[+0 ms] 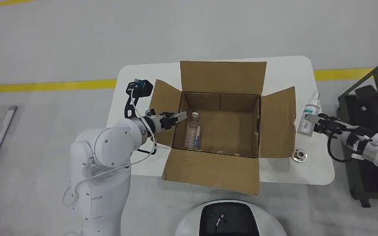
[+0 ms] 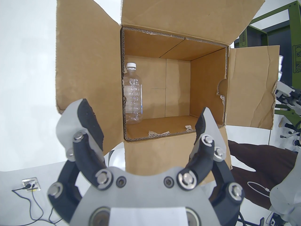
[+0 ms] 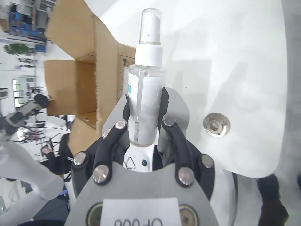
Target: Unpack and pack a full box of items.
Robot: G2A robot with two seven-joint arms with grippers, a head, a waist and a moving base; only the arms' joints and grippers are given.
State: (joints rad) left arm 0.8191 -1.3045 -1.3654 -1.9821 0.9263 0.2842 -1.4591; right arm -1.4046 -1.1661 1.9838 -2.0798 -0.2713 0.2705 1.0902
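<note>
An industrial hall or warehouse-like test floor: smooth grey floor [image 1: 59, 35] marked with a yellow line [image 1: 59, 85], a green metal frame [image 2: 294, 24] beside the white table [image 1: 142, 76], storage racks with blue bins [image 3: 16, 16] behind

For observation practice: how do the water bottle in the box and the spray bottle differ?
The water bottle lies loose in the box; the spray bottle is clamped in the right gripper, outside it. The water bottle has a flat screw cap; the spray bottle a tall pump under a clear cover. Both are clear with white tops.
</note>
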